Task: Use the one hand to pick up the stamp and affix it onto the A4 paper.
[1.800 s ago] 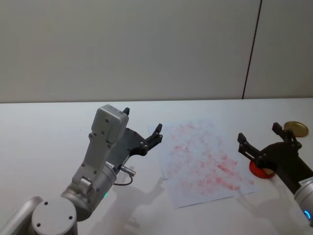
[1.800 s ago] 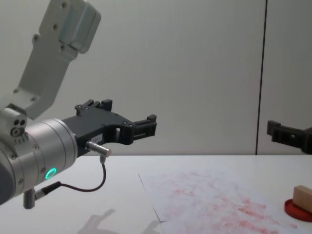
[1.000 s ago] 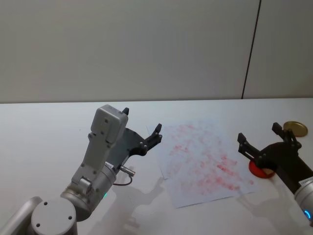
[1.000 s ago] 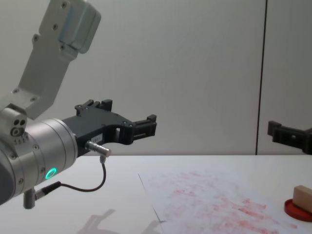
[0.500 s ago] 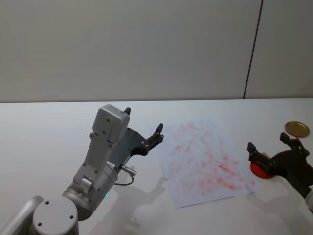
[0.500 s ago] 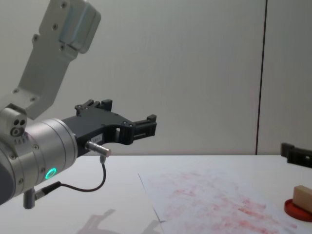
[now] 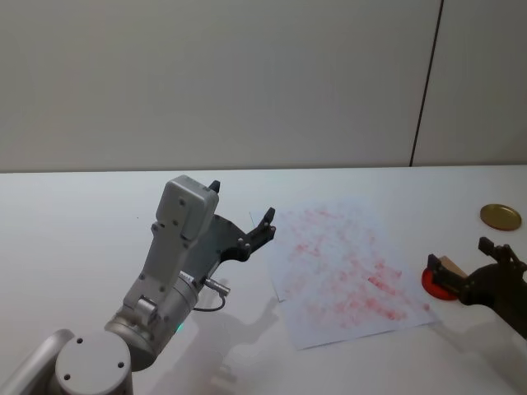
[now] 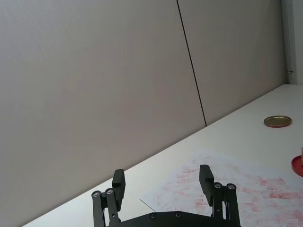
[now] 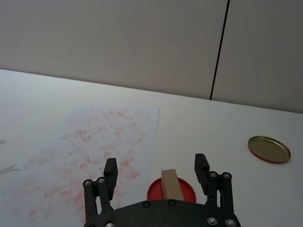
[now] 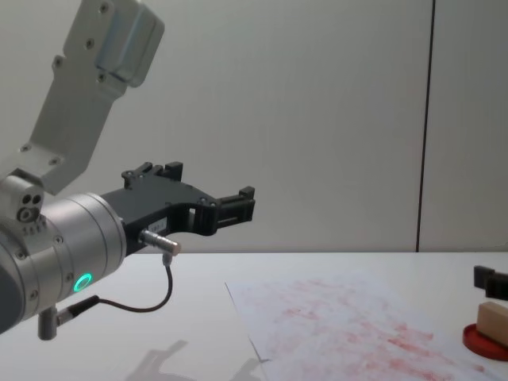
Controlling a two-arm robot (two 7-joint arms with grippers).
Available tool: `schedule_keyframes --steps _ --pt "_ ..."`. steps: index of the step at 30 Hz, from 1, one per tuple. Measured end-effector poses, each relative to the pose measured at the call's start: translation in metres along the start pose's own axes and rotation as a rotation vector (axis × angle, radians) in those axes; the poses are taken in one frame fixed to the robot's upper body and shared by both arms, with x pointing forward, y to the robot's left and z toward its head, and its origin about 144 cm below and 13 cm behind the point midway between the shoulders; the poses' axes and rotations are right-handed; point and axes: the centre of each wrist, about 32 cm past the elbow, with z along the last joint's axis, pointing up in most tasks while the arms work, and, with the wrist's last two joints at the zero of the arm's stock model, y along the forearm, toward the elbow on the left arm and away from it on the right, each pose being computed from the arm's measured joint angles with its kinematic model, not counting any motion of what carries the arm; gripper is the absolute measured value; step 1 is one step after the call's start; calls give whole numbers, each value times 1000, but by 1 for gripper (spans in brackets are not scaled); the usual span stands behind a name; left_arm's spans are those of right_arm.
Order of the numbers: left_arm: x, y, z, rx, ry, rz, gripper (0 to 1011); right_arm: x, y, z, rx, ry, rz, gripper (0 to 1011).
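Lower right of head view: stamp stands on red ink pad, lined up in right gripper's wide-open gap, fingertips slightly higher. A4 paper frame-left of it. Left gripper parked mid-left, jaws wide.

No lettering, number or brand can be read. The red marks on the A4 paper are only smudges, none legible.

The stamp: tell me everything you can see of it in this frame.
The stamp is a small light-tan block, wooden by its look, standing on the round red ink pad at the right edge of the A4 paper. The right gripper is open at the stamp, a finger to either side, neither touching it.
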Motion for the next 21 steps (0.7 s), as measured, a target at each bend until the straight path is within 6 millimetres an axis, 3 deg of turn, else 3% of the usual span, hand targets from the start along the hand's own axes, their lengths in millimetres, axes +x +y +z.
schedule_keyframes --steps 21 --pt "0 0 0 0 0 0 993 16 15 -16 -89 11 22 1001"
